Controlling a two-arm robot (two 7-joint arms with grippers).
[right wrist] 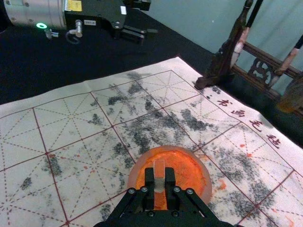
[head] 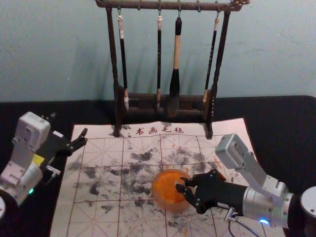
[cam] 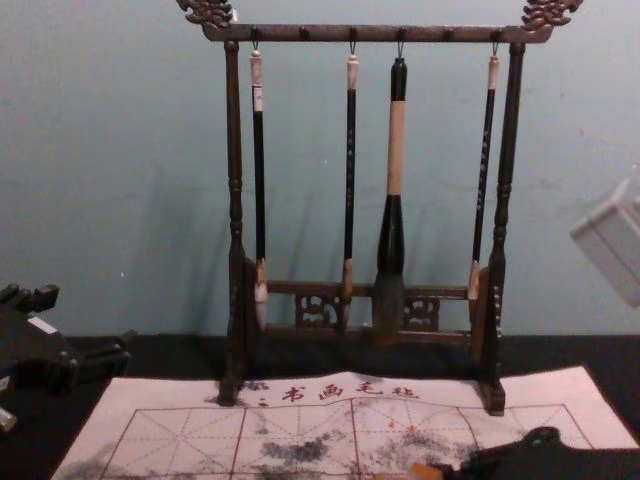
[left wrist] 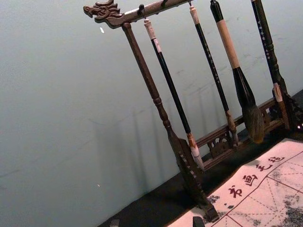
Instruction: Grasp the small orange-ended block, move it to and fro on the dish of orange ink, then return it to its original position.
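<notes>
Here, pale block (right wrist: pixel 159 182), orange end, in right claw (head: pixel 181 184)

You have a calligraphy workspace here: brushes (head: pixel 176 54) hang from a carved rack (head: pixel 112 54) beyond your right gripper (head: pixel 181 184), a gridded, ink-smudged mat (head: pixel 131 219) lies beneath that gripper, orange ink (head: pixel 167 183) at its tips. Studio or lab, you cannot tell.

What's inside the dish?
The dish holds orange ink; the block and the right gripper holding it cover part, so what lies behind them can't be seen.
</notes>
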